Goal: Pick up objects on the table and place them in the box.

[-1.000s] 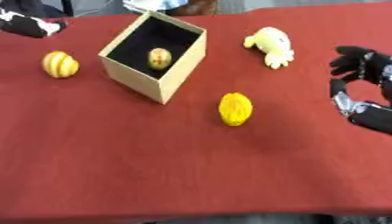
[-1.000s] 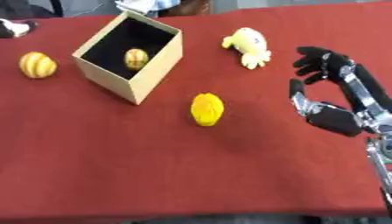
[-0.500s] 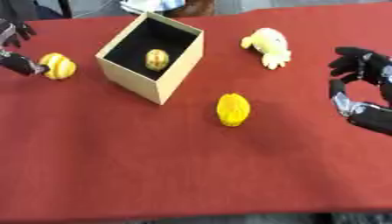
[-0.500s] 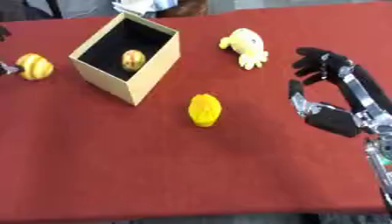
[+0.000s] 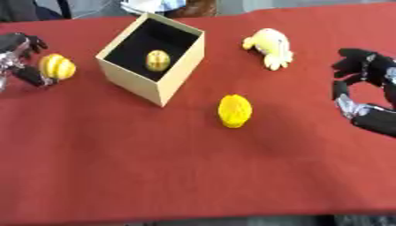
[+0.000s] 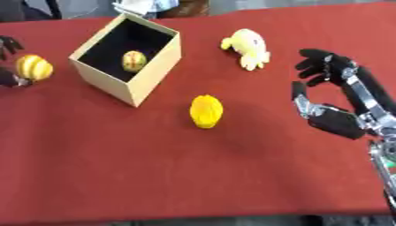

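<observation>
The right hand [image 6: 334,106] is mostly black, its fingers built of short blocky segments with silver metal showing at the links and along the thumb. A silver-grey bar with dark joints runs up the wrist behind it. The left hand [image 5: 17,56] is black too, with pale silver parts between its dark fingers

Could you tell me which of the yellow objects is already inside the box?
The small striped yellow ball. It sits inside the open box, while the striped toy croissant, yellow fruit and pale plush toy lie on the table.
</observation>
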Available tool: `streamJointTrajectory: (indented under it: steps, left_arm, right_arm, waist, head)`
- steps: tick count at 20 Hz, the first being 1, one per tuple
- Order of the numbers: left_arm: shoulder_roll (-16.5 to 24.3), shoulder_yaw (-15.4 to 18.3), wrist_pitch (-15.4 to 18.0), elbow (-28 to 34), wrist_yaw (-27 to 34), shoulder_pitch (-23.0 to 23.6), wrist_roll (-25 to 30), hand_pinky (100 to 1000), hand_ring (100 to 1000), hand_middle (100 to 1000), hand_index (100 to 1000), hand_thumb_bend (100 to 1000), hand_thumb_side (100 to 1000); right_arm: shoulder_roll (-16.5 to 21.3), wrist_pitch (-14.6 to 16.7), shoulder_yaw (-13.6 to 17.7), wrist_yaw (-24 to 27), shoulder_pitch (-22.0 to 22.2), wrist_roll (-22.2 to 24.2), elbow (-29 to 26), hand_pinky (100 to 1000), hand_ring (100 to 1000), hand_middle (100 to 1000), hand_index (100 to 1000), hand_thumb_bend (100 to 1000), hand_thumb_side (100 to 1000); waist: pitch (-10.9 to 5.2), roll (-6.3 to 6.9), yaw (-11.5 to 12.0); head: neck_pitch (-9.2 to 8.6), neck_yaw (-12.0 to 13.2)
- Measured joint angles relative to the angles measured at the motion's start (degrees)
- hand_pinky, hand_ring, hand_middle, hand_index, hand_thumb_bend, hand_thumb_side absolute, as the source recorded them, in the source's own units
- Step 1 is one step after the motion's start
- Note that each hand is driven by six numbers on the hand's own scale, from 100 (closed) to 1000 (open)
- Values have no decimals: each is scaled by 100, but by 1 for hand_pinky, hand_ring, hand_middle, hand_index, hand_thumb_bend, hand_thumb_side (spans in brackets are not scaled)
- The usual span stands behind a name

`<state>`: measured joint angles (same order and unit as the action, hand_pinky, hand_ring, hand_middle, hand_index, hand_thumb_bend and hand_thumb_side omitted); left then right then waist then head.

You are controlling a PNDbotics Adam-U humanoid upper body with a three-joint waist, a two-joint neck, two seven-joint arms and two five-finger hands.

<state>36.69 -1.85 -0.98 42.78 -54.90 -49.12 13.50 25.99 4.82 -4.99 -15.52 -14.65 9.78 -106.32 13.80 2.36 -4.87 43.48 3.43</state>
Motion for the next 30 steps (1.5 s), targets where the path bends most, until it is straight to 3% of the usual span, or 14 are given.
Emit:
streamJointTrajectory:
  steps: [3, 8, 14, 20, 30]
  left_arm:
    - [-97, 0, -134, -117, -135, -26, -139, 615, 543, 586, 745, 381, 100]
    - [-235, 0, -344, -192, -446, -35, -422, 575, 503, 545, 712, 368, 100]
    - [-255, -4, -395, -143, -581, -25, -607, 403, 277, 285, 457, 291, 100]
    - [-175, -45, -377, 401, -551, 68, -838, 398, 257, 256, 429, 289, 100]
    - [235, -185, -154, 1846, 25, 131, -714, 412, 257, 255, 426, 280, 100]
  right_arm:
    - [-1, 2, -1, 0, -2, 3, 0, 649, 718, 707, 893, 100, 347]
    - [-6, 10, -5, 0, -24, 14, 0, 649, 717, 707, 893, 100, 348]
    - [-7, 12, -5, 0, -24, 16, 0, 649, 717, 707, 893, 100, 348]
    - [-7, 13, -4, 0, -22, 16, 1, 649, 717, 707, 892, 100, 348]
    - [-7, 13, -3, 0, -18, 15, 2, 650, 717, 707, 891, 100, 348]
  waist:
    - [2, 0, -80]
    - [3, 0, -75]
    - [3, 0, -73]
    - [4, 0, -25]
    - [3, 0, 16]
  head:
    - [-2, 32]
    - [-3, 60]
    - [-4, 78]
    - [-3, 79]
    - [-3, 54]
